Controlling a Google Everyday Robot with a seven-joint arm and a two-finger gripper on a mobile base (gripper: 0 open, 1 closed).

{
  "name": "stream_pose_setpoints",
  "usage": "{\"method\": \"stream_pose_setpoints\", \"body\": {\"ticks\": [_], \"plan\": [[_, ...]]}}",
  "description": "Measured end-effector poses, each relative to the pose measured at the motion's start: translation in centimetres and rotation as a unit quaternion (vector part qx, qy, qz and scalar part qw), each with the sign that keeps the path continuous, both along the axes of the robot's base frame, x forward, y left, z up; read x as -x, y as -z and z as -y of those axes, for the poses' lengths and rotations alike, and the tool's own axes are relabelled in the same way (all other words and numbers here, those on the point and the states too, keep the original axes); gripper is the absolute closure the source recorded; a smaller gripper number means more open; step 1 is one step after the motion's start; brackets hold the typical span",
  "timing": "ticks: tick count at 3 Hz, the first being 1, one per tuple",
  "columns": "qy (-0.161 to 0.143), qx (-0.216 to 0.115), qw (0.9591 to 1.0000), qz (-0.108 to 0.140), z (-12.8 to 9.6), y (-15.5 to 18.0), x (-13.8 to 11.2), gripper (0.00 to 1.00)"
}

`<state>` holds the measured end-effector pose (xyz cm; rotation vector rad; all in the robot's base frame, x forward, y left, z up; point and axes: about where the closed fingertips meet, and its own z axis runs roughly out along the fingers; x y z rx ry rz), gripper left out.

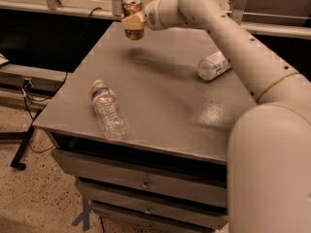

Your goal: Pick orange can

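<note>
Aloft above the table (170, 98), the gripper (133, 23) clamps the cylindrical orange can (132, 7).

The grey table (160, 96) is sitting on a speckled floor (34, 198), with drawers (141, 181) running under its top. A clear bottle (109, 109) is lying on its side near the left front corner, cap pointing away. A white-labelled bottle (214, 65) is lying on its side further back on the right, well apart from it. The gripper (133, 21) is hanging over the table near the far left corner, clamping the can (132, 8) off the surface.
</note>
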<state>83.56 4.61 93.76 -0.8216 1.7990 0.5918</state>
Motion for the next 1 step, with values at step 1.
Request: {"method": "stream_pose_setpoints", "body": {"ticks": [1], "plan": [[-0.002,-0.002,1.0000,0.005,0.45,-0.48,0.58,1.00]]}}
